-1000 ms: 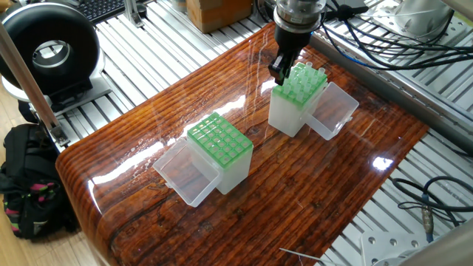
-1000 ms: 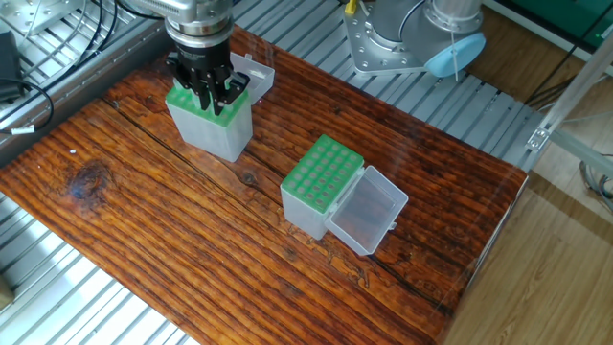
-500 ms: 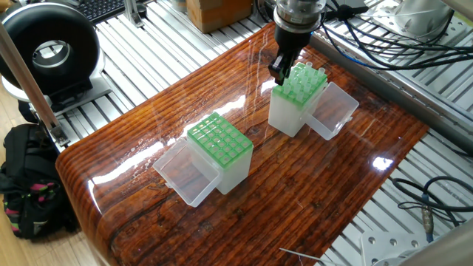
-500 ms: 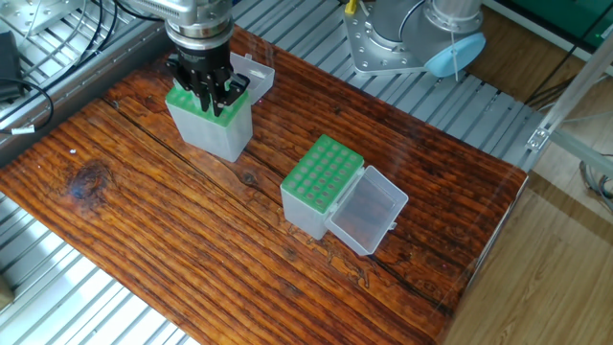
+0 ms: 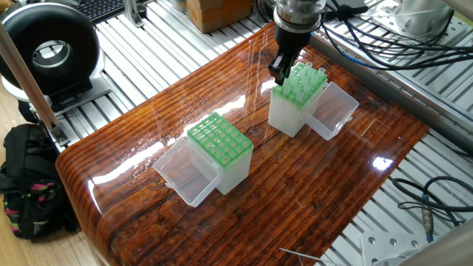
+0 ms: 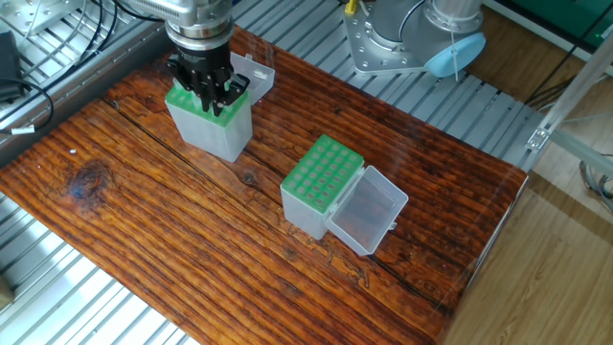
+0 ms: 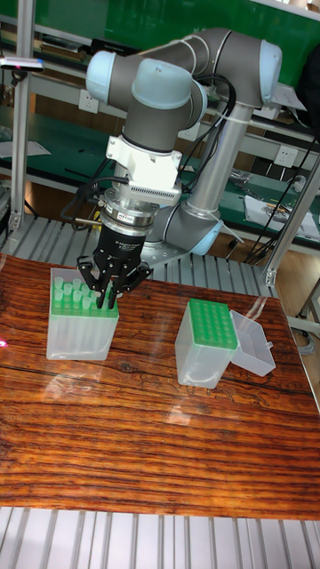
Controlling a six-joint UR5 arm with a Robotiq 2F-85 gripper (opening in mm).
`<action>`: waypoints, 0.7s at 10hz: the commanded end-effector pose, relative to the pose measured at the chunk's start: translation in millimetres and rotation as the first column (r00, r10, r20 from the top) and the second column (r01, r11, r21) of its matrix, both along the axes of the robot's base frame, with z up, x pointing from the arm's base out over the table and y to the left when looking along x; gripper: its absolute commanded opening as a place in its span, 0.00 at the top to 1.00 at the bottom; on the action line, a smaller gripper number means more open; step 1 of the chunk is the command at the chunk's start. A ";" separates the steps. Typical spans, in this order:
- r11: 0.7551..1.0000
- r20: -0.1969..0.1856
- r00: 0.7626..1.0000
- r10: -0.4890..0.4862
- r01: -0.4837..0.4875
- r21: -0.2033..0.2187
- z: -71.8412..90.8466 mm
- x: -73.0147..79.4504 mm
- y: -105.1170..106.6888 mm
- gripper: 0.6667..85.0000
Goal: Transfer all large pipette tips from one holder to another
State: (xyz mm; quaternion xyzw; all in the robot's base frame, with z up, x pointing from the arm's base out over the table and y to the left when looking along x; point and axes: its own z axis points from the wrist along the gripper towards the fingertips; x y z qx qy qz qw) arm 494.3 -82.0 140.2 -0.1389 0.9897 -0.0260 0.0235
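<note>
Several large pipette tips (image 5: pixel 307 79) (image 7: pixel 66 294) stand upright in a white holder with a green grid top (image 5: pixel 294 107) (image 6: pixel 213 126) (image 7: pixel 80 327). My gripper (image 5: pixel 280 74) (image 6: pixel 215 96) (image 7: pixel 108 300) points straight down at this holder's corner, with its black fingers lowered among the tips. The fingers converge closely and seem shut on one tip, most of which they hide. A second holder (image 5: pixel 219 142) (image 6: pixel 322 174) (image 7: pixel 208 327) stands apart on the wooden table, and its green grid shows no tips.
Each holder has a clear hinged lid lying open beside it (image 5: pixel 334 111) (image 5: pixel 179 174) (image 6: pixel 369 213). A black round device (image 5: pixel 48 52), a cardboard box (image 5: pixel 214 11) and cables (image 5: pixel 414 44) lie beyond the table. The arm's base (image 6: pixel 412 38) is at the back.
</note>
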 end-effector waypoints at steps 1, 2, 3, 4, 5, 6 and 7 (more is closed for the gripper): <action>1.000 0.004 1.000 -0.012 0.012 -0.006 2.4 1.7 -1.2 0.86; 1.000 0.001 1.000 -0.019 0.019 -0.009 3.6 1.5 -1.3 0.89; 1.000 0.000 1.000 -0.022 0.022 -0.007 3.9 1.1 -0.9 0.92; 1.000 0.000 1.000 -0.022 0.022 -0.005 4.2 1.0 -0.7 0.94; 1.000 0.002 1.000 -0.025 0.025 -0.005 5.4 1.2 -0.9 0.95; 1.000 0.002 1.000 -0.026 0.026 0.000 6.9 0.9 0.2 0.96; 1.000 0.002 1.000 -0.028 0.028 0.004 8.5 0.9 1.3 0.98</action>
